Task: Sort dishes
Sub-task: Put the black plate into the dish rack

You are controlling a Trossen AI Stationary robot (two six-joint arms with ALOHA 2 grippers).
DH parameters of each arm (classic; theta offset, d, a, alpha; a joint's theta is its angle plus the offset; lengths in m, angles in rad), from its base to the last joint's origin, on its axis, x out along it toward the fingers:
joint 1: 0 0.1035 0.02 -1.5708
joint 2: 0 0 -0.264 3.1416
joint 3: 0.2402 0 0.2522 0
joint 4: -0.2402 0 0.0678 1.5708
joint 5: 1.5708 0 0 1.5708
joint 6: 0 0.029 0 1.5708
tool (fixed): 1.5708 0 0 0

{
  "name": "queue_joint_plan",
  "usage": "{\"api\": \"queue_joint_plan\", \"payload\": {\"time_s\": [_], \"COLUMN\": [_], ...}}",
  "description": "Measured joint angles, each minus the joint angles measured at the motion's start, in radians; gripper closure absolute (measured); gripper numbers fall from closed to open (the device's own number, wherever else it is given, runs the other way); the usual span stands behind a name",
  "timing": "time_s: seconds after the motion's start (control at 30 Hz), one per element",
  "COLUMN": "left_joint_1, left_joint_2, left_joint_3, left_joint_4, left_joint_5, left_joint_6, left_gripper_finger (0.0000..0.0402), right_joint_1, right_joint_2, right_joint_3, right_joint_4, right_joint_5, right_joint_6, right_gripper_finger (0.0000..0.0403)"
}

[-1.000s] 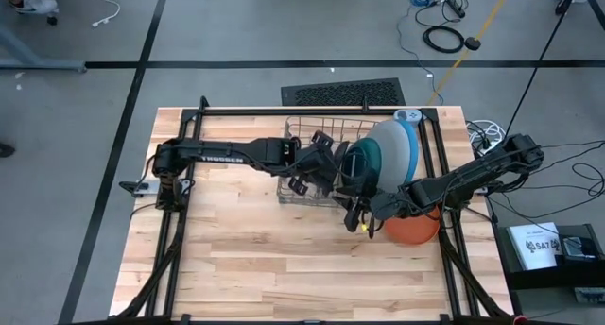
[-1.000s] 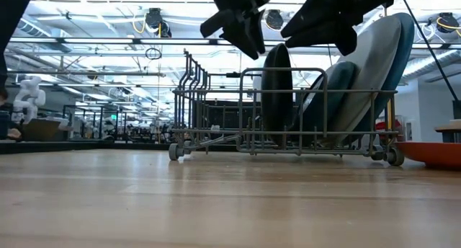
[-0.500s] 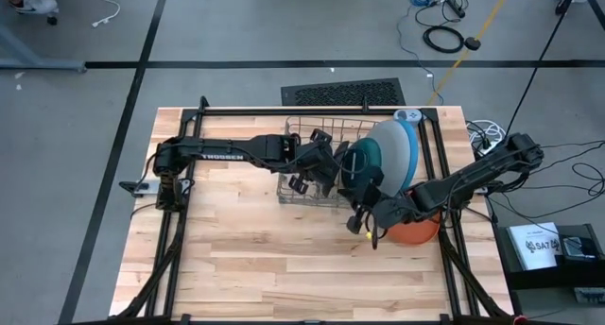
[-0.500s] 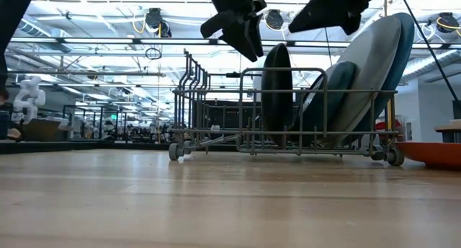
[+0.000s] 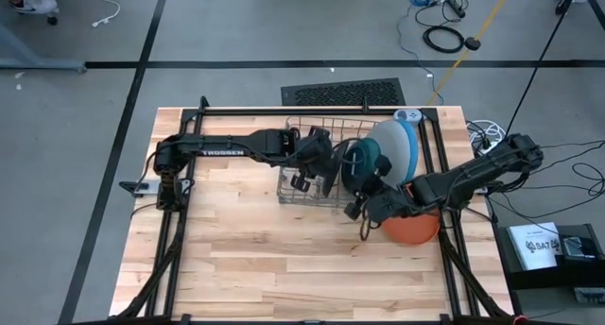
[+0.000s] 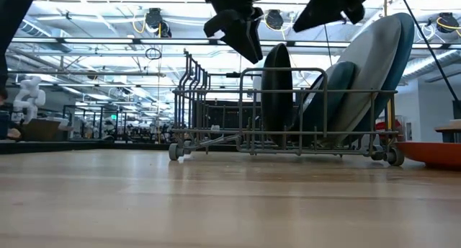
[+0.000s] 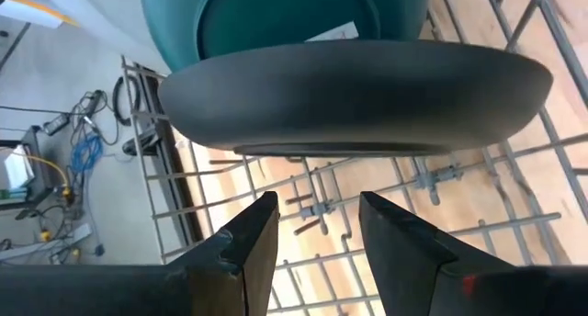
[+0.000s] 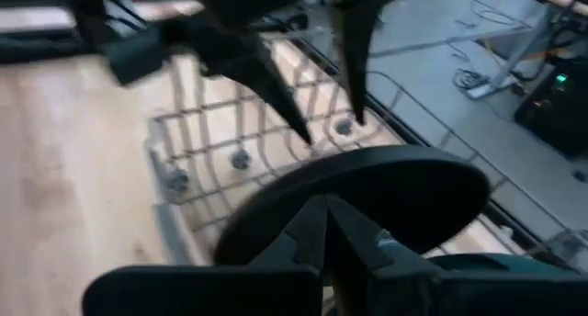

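The dishes stand on edge in the right end of the wire dish rack (image 5: 326, 164), at the far middle of the bench (image 5: 236, 268). Leftmost is the black plate (image 6: 278, 89), then the teal plate (image 6: 337, 96), then a large grey plate (image 6: 371, 60) leaning on a pale blue one (image 5: 412, 141) behind it. An orange dish (image 5: 416, 229) lies flat on the bench, just right of the rack and nearer.

The left gripper (image 7: 312, 238) hangs over the rack just left of the black plate, jaws apart and holding nothing. The right gripper (image 8: 329, 226) sits above the same plate with its jaws together, empty.

These plates look rigid and smooth-glazed, probably fairly light but slippery and liable to chip against the wire. The black one offers its upper rim as the best hold: a pinch across the thin edge, lifted straight up clear of the tines, should suit. The jaws would need to open before taking it.

Much is obscured. In the high view the arms cover most of the black plate and the rack's right end. The low view cuts both grippers at the top edge. The right wrist view is smeared. How many plates stand behind the grey one I cannot tell.
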Motion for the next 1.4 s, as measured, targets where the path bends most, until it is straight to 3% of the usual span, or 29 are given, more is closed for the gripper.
{"api": "queue_joint_plan", "payload": {"time_s": [0.5,0.87,1.13,1.4], "left_joint_1": [0.019,0.018,0.016,-0.013], "left_joint_2": [-0.001,-0.001,-0.001,-0.003], "left_joint_3": [-0.074,-0.081,-0.081,-0.081], "left_joint_4": [0.077,0.130,0.130,0.121], "left_joint_5": [0.080,0.180,0.178,0.100], "left_joint_6": [0.000,0.000,0.000,0.003], "left_gripper_finger": [0.0247,0.0247,0.0247,0.0247], "right_joint_1": [-0.189,-0.253,-0.263,-0.263], "right_joint_2": [0.074,0.078,0.079,0.079], "right_joint_3": [0.012,0.012,0.010,0.009], "right_joint_4": [-0.080,0.033,0.081,0.142], "right_joint_5": [-0.133,-0.144,-0.165,-0.188], "right_joint_6": [0.039,-0.066,-0.144,-0.215], "right_gripper_finger": [0.0403,0.0403,0.0403,0.0403]}}
